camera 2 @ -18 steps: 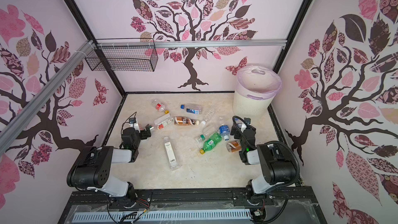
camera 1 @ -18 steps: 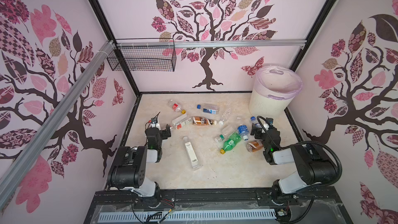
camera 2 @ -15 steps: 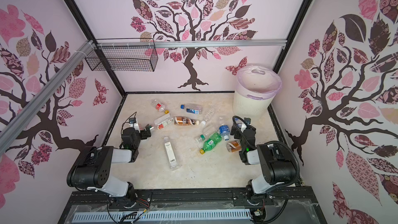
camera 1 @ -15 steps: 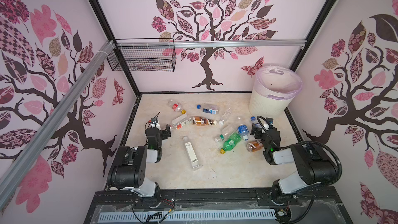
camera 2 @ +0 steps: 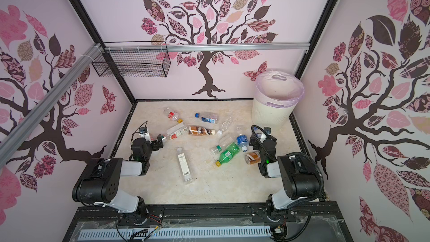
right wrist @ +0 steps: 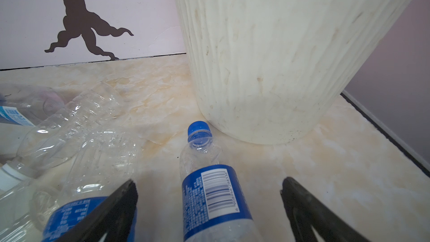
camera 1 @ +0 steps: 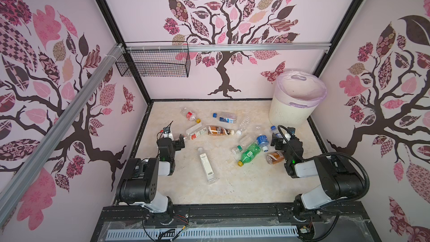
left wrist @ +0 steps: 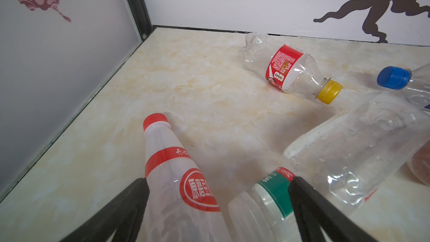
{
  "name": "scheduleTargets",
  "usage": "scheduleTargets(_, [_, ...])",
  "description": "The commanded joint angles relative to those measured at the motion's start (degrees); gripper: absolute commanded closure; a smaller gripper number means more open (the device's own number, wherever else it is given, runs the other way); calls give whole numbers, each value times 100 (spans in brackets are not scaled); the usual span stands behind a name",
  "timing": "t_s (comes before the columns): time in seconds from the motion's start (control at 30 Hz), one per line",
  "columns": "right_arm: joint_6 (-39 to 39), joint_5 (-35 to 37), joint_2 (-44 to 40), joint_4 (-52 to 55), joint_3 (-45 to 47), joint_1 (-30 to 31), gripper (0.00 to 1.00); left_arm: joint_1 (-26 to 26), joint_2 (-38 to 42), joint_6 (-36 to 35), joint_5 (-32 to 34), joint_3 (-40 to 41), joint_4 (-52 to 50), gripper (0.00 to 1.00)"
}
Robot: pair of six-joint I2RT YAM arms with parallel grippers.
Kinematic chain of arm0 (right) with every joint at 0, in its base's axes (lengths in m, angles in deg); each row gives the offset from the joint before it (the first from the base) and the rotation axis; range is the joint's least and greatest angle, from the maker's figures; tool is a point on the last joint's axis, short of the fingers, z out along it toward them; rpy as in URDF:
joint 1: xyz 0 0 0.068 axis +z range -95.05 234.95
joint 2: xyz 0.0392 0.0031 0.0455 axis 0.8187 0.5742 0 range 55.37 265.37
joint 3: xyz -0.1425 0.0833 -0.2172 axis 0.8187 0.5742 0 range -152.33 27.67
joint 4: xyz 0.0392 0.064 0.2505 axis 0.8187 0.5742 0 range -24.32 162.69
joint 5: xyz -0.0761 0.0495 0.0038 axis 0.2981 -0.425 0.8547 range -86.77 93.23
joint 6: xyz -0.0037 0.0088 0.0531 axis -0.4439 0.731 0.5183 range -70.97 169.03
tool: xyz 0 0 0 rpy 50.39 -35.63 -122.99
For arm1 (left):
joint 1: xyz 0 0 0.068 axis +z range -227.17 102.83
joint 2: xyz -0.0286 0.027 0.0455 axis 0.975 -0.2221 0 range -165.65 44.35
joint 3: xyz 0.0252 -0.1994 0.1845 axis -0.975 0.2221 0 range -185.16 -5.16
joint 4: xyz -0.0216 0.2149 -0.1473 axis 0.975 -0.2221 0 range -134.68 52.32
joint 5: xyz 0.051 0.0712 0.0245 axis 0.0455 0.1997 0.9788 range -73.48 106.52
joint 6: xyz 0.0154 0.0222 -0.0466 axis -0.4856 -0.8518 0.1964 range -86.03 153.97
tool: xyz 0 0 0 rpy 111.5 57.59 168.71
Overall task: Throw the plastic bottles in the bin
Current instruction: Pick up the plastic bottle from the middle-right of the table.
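Set against the views of half a second earlier, no change is found: both arms and every bottle lie as they did. The left hand (left wrist: pixel 217 182), at 9 o'clock on the bench (camera 1: pixel 232 189), stands wide and holds nothing. A red-capped bottle (left wrist: pixel 172 182) and a green-banded bottle (left wrist: pixel 270 196) lie side by side between its jaws, neither visibly gripped. The right hand (right wrist: pixel 209 185), at 3 o'clock, is likewise wide. It straddles a blue-labelled bottle (right wrist: pixel 216 196) whose cap points at the foot of the bin (right wrist: pixel 267 54) and sits just beside it. The bin stands at 1 o'clock in the far corner, and both top views show no bottle inside it. The remaining plastic bottles (camera 1: pixel 250 152) lie scattered flat about the bench's centre. Judgement: the task is barely begun. Each hand is placed for a first closing, and the left risks pinching two bottles at once.
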Motion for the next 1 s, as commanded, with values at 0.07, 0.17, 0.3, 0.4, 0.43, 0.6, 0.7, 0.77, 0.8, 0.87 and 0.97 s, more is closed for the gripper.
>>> scheduleTargets(0.07, [-49,64,91,-186,-110,-51,1,158,-70,-29,-202,-174,143,1])
scheduleTargets(0.17, [-47,64,90,-178,-108,-56,1,333,-82,-36,-787,-157,214,2])
scheduleTargets(0.3, [-46,64,92,-178,-110,-51,0,186,-70,-107,-585,-217,76,1])
scheduleTargets(0.4, [-46,65,90,-178,-113,-54,1,207,-81,-116,-604,-210,78,2])
scheduleTargets(0.43, [-48,65,90,-178,-108,-52,0,296,-83,-93,-778,-197,106,1])
scheduleTargets(0.6, [-41,65,90,-169,-113,-50,0,319,-85,-85,-869,-175,164,2])
scheduleTargets(0.7, [-34,65,94,-169,-116,-50,1,323,-81,-81,-871,-175,165,1])
scheduleTargets(0.77, [-24,58,99,-149,-130,-51,0,316,-96,-93,-869,-176,160,1])
scheduleTargets(0.8, [-26,65,99,-158,-121,-50,0,316,-102,-104,-862,-208,139,2])
scheduleTargets(0.87, [-31,80,92,-165,-111,-54,1,306,-95,-120,-850,-181,185,2])
scheduleTargets(0.97, [82,600,-1,-355,-44,-15,0,159,121,-103,-458,-372,-218,1])
